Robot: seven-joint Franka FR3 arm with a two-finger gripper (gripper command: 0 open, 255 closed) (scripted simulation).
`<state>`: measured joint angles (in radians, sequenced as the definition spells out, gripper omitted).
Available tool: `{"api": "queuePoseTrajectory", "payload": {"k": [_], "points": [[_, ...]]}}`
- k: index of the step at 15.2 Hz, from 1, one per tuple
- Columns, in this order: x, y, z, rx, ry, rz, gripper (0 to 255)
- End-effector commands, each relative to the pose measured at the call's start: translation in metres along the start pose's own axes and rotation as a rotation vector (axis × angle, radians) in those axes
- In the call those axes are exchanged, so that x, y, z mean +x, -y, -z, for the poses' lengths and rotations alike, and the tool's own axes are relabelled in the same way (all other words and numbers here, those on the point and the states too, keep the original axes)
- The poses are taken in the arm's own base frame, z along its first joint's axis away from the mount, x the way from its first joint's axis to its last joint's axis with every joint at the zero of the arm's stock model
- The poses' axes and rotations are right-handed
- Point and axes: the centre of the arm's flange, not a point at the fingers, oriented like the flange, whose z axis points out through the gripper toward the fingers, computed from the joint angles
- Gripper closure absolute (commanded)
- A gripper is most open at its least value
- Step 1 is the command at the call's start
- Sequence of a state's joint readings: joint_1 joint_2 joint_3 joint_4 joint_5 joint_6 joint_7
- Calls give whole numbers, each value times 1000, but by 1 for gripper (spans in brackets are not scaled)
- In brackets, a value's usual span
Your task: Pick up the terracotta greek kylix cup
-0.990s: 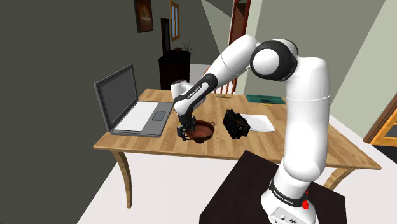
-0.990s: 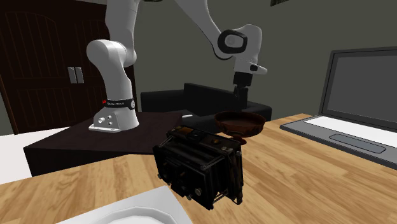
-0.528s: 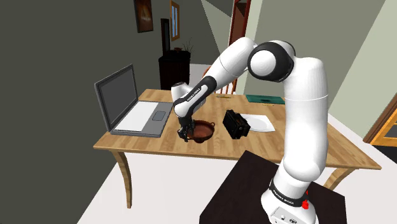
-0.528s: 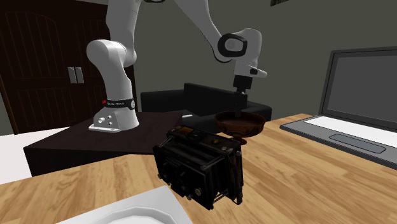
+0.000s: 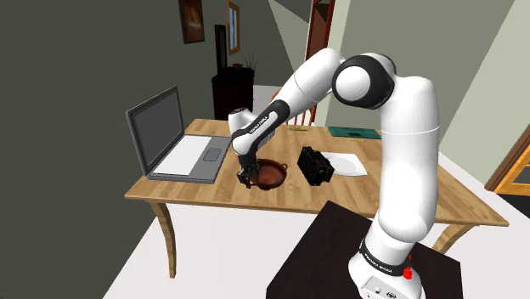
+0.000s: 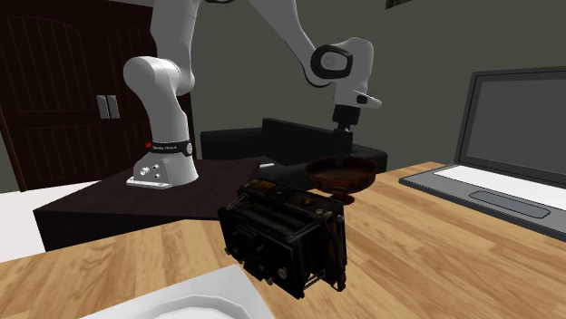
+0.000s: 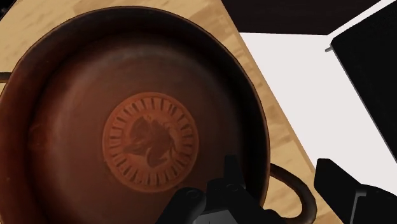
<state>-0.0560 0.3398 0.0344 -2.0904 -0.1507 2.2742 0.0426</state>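
The reddish-brown kylix cup [image 5: 272, 172] stands on the wooden table [image 5: 221, 194], between the laptop and a black boxy object. In the wrist view, its shallow bowl [image 7: 149, 137] shows a round painted medallion at the centre. My black gripper [image 5: 247, 177] comes down on the cup's edge at the side toward the shoulder view's left. One finger [image 7: 230, 181] is inside the bowl and the other finger [image 7: 340, 188] is outside. They are shut on the rim by the loop handle [image 7: 299, 194]. In the second exterior view the gripper [image 6: 337, 156] meets the cup [image 6: 343, 174] at its far rim.
An open laptop [image 5: 174, 136] sits at the shoulder view's left of the cup. A black boxy device [image 5: 315, 165] lies at its right, beside a white sheet [image 5: 348, 161]. A green pad [image 5: 352, 132] lies at the table's back. The dark stand [image 5: 340, 255] is in front.
The gripper dropped a little onto the cup's rim and its fingers closed on it. The cup now looks slightly tipped in the second exterior view.
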Motion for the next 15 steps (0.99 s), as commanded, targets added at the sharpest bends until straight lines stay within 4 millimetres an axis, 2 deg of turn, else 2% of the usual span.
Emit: {"api": "queuePoseTrajectory", "payload": {"k": [1, 13, 15], "points": [[-2, -1, 9, 0, 0, 0, 255], [-12, -7, 71, 0, 0, 0, 255], [-12, -7, 72, 0, 0, 0, 255]]}}
